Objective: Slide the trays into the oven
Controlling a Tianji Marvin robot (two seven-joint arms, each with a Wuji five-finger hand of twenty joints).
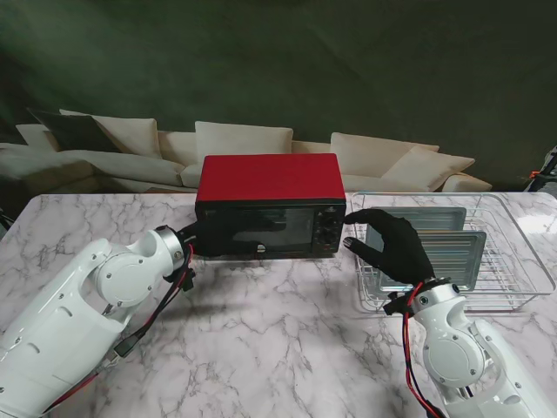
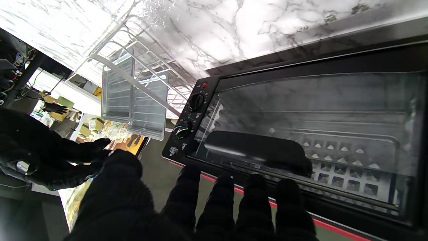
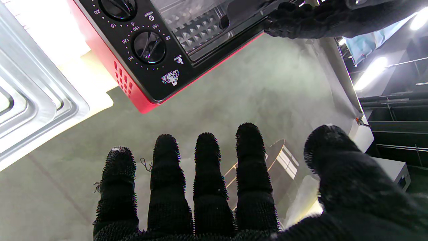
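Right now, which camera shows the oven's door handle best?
The left wrist view: the door handle is near its middle, unobstructed. The right wrist view catches one end; from the stand, the oven front looks too dark.

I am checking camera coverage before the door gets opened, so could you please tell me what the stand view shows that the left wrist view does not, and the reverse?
Only the stand view shows the oven's red top, the sofa behind the table, and both white arms. Only the left wrist view shows the door handle close up, with the left hand's fingertips just short of it, and the rack inside. Both show the oven, the two trays standing in the wire rack, and the open right hand.
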